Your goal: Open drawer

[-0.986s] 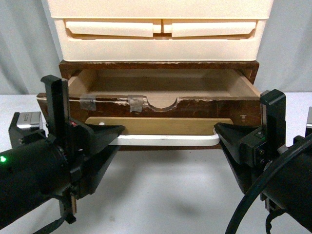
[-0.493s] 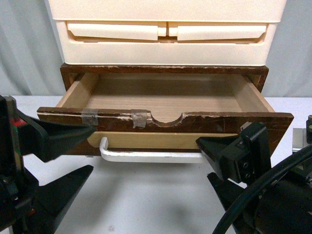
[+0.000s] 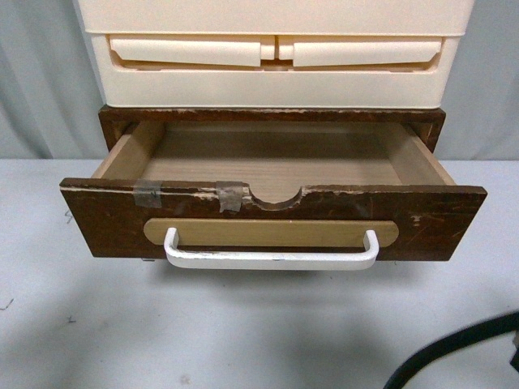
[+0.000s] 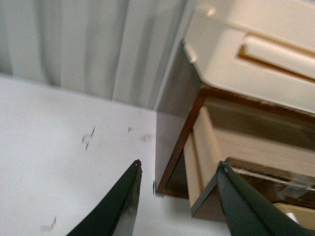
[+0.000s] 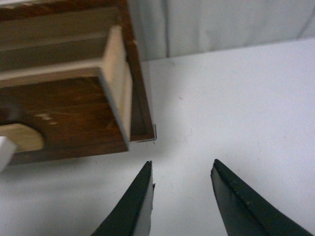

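Note:
The dark-brown worn wooden drawer [image 3: 105,219] stands pulled out of its case, its pale inside empty. Its front bears a white bar handle [image 3: 272,259] on a tan oval plate [image 3: 272,233], a half-round notch and tape [image 3: 231,196] on the top edge. Neither gripper shows in the front view. My left gripper [image 4: 179,169] is open and empty, off the drawer's left front corner [image 4: 209,204]. My right gripper [image 5: 182,169] is open and empty over the table, off the drawer's right front corner [image 5: 115,113].
Cream plastic drawers [image 3: 272,50] stack on top of the wooden case [image 3: 272,115]. The white table [image 3: 243,332] spreads in front. A black cable [image 3: 454,348] crosses the lower right corner. Grey curtain [image 4: 74,44] hangs behind.
Both grippers have drawn back out of the front view. The drawer stays pulled out, about as far as half a second ago and further than a second ago.

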`<state>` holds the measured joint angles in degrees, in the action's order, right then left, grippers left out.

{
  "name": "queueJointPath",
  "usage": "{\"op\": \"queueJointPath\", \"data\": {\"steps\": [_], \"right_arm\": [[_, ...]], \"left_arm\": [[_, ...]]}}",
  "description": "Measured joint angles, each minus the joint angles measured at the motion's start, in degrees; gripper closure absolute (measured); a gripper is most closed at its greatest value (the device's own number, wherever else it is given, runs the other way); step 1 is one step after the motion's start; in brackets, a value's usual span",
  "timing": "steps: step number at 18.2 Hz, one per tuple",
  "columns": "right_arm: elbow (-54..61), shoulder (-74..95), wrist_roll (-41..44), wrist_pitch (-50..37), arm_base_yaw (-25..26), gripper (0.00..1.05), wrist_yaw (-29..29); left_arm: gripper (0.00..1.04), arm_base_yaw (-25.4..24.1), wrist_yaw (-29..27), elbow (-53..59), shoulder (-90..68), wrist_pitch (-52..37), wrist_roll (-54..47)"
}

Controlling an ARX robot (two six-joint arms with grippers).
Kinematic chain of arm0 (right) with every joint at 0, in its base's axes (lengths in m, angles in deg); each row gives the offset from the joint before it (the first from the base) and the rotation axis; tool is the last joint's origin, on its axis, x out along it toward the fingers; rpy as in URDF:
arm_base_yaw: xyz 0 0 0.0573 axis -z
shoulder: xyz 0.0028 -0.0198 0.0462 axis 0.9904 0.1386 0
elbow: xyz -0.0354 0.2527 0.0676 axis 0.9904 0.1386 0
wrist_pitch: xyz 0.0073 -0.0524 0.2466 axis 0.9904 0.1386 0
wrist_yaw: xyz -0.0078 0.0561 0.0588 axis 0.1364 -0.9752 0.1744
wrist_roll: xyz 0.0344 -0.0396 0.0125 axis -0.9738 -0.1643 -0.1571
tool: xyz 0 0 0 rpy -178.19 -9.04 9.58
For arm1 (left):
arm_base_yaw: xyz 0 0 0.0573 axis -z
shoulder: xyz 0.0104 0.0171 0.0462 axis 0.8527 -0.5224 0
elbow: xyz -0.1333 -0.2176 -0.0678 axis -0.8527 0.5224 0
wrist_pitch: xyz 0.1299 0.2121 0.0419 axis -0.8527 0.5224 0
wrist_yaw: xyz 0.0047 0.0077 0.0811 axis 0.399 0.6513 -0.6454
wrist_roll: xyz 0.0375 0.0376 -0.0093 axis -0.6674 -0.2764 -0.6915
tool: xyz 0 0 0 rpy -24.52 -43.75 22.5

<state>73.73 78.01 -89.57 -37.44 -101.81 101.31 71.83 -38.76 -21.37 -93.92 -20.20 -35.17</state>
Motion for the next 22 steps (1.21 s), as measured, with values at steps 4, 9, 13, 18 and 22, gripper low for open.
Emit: {"op": "queueJointPath", "data": {"steps": [4, 9, 13, 18, 22], "right_arm": [[4.3, -17.4, 10.2, 1.0, 6.3, 1.03, -6.6], [4.7, -53.0, 11.2, 34.3, 15.0, 1.03, -16.0], [4.6, -63.5, 11.4, 43.8, 20.1, 1.03, -20.1], [4.6, -69.5, 11.4, 50.0, 20.0, 1.03, -20.3], [4.6, -72.5, 11.4, 52.9, 20.0, 1.03, -20.3]], "left_arm": [[0.98, -4.6, 4.2, 1.9, 16.1, 12.7, -13.4], [1.03, -13.3, 13.5, 1.8, 48.8, 44.1, -15.0], [1.03, -13.3, 13.6, 1.8, 54.1, 49.6, -15.0], [1.03, -13.3, 13.6, 1.9, 59.6, 55.1, -15.0], [1.03, -13.3, 13.6, 1.9, 62.4, 57.2, -15.0]]}}
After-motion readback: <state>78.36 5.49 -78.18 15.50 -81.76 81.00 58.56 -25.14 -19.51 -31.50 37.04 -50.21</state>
